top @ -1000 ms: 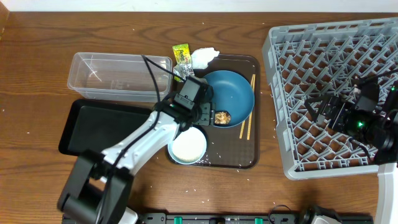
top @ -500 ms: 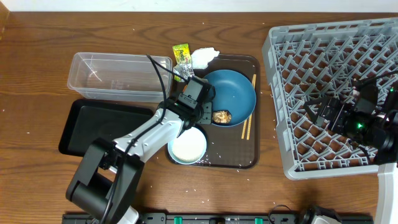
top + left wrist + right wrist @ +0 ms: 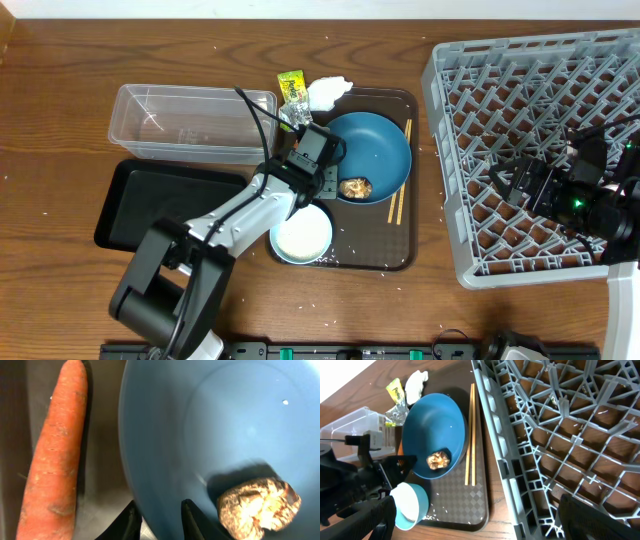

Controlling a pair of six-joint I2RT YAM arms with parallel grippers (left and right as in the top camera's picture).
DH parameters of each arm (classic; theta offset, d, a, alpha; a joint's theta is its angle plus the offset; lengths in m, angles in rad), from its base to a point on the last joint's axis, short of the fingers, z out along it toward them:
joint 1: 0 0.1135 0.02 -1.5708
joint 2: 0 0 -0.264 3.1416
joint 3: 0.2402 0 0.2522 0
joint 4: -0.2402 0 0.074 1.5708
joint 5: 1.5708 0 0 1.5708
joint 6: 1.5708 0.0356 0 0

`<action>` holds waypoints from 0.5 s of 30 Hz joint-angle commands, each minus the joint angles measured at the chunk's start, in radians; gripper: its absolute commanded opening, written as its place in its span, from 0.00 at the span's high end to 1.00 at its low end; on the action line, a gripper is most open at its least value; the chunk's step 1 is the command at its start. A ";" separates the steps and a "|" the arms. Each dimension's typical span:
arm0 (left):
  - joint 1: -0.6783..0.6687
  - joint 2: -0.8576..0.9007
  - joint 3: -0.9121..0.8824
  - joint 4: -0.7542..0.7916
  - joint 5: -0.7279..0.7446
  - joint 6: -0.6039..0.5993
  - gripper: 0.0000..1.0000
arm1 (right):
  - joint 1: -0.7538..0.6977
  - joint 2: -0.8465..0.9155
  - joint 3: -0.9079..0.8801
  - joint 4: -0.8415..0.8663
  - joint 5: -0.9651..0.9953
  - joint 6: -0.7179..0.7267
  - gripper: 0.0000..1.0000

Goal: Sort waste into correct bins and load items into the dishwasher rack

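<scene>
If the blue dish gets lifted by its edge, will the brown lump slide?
Probably: the blue dish looks smooth, so the brown lump, loose near the rim, may slide. Held by one edge, the dish would likely tilt.

Left wrist view: carrot [image 3: 52,460] and dish [image 3: 210,425] both run past the frame. Left gripper [image 3: 161,521] fingertips cropped; contact with the dish rim undeterminable. Overhead: that gripper hides the carrot; rack [image 3: 530,150] cut off at right. Right gripper [image 3: 479,522]: fingers [image 3: 600,520] blurred, cropped.
</scene>
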 commanded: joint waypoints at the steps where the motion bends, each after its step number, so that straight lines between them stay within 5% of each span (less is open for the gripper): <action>1: 0.000 0.042 0.011 0.012 -0.033 0.006 0.76 | 0.012 0.005 -0.002 -0.001 -0.001 0.011 0.04; 5: 0.000 0.048 0.013 0.032 -0.022 0.005 0.94 | 0.012 0.005 -0.002 0.003 -0.001 0.011 0.06; 15: 0.000 -0.053 0.055 -0.011 -0.022 0.023 0.94 | 0.012 0.005 -0.002 0.004 0.000 0.011 0.06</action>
